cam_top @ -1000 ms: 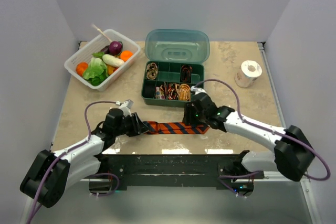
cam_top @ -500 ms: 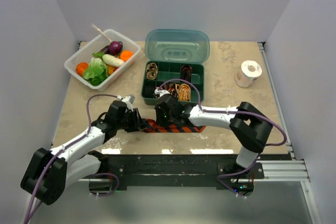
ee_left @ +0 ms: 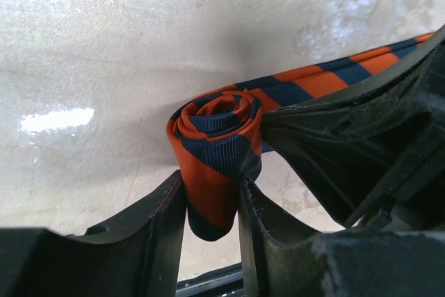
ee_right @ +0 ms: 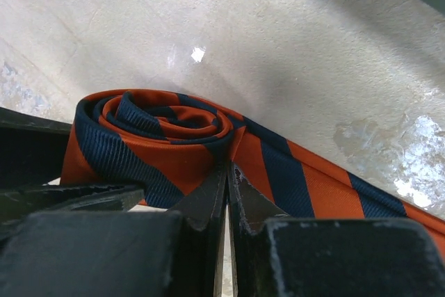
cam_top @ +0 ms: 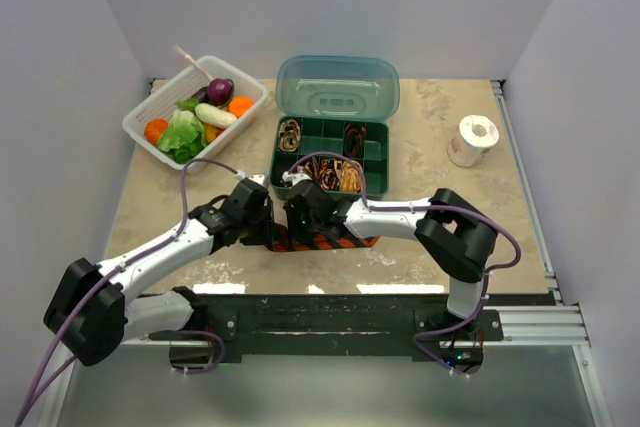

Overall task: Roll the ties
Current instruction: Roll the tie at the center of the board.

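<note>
at the front of the worktop (cam_top: pixel 520 197), the half-coiled striped tie (ee_left: pixel 215 165) is clamped in the left pincer (ee_left: pixel 212 199); the right pincer (ee_right: pixel 227 179) is closed beside the coil. cloth looks soft and springy, so hold the coil's sides.

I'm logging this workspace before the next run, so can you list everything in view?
striped tie: one, orange with navy stripes, front centre, one end rolled into a coil
box: one, green, lid open, rear centre
coiled ties: several, red, brown and gold, in the box compartments
basket: one, white, rear left
vegetables: several, mixed colours, in the basket
paper roll: one, white, rear right
table: one, beige marbled
left gripper: one, black, shut on the tie's coil
right gripper: one, black, fingers together against the tie beside the coil
</note>
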Tool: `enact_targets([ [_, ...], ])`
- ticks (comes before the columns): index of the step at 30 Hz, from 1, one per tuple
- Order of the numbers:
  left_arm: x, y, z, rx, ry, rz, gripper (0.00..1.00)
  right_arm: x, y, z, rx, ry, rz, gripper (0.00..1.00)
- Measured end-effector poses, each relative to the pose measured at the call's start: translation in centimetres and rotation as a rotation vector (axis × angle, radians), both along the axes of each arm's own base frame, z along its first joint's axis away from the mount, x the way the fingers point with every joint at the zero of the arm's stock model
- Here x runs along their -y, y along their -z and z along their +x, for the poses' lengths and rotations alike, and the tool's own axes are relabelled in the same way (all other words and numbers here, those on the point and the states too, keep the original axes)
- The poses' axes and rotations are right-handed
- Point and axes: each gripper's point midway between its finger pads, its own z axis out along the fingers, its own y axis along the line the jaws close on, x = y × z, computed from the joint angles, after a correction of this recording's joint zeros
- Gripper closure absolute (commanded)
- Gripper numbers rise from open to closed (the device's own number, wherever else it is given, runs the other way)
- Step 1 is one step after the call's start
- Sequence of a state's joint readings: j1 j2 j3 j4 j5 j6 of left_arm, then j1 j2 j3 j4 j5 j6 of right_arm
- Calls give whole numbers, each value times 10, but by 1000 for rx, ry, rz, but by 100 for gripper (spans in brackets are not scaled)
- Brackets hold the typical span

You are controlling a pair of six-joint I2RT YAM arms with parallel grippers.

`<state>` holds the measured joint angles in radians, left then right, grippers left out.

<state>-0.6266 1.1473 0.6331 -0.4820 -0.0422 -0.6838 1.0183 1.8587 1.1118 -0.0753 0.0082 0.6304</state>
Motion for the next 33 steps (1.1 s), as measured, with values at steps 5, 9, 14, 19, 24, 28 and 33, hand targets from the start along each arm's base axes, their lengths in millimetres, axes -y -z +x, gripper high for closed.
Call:
enact_targets([
  [5,0,1,-1,-14,13,92,62,1,0,-1,-1,-1,-3,93],
  [9,-4,2,-3,-21,12,135,62,3,-6,-3,4,-2,4,93],
  [14,-12,1,-4,-37,1,198,62,10,-37,-1,54,20,43,93],
  [19,-19,-2,-4,-58,2,255,62,22,-67,4,118,61,74,92],
  [24,-26,-4,-5,-92,17,326,62,37,-73,11,143,105,59,93],
  [28,-35,-6,-5,-117,22,424,62,56,-67,16,141,144,20,92],
  [33,-52,-8,-9,-144,14,591,61,81,-68,26,147,201,14,91],
])
